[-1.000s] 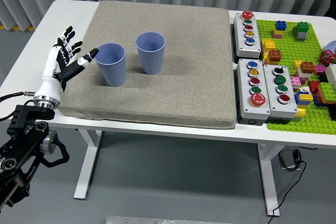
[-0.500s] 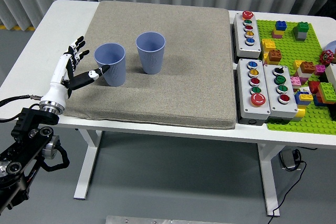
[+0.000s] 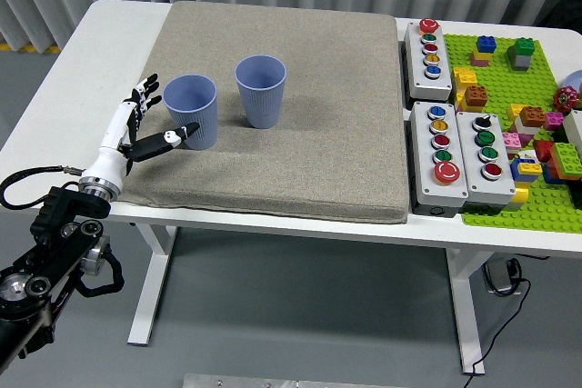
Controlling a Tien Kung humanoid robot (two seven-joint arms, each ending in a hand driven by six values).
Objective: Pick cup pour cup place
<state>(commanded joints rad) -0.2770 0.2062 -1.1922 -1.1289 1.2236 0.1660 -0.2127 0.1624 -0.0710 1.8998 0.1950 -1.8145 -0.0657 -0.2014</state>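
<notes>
Where left hand [image 3: 136,129] spreads, cup [image 3: 191,111] just beside thumb.

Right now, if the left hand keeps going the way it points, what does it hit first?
Most likely the nearer blue cup: the left hand is open beside it, thumb already near its wall. Contact is unclear from this angle.

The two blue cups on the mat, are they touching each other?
Apart. The head view shows a clear strip of grey mat between the left cup and the right cup.
</notes>
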